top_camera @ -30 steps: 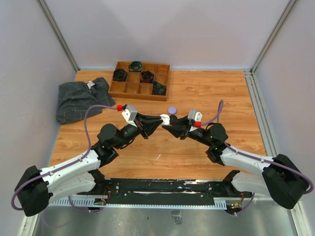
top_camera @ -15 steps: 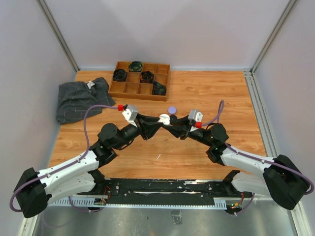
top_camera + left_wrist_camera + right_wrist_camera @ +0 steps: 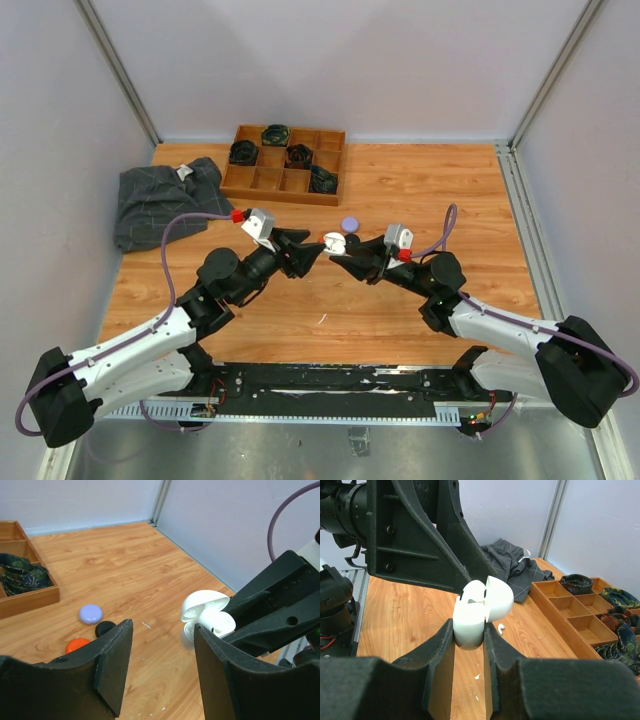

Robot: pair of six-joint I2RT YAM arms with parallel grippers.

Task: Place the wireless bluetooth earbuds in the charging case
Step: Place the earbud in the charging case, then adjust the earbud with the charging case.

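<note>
Wooden table: right gripper pinches white charging case, lid open, held aloft centre, likely for loading; left gripper spread, empty, just left of case.

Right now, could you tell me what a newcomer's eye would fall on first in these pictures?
At the centre, the right gripper clamps an open white charging case, with the left gripper open just beside it. Behind them, a wooden compartment tray holds dark bundles at the far edge, and a grey cloth lies crumpled to its left.
</note>
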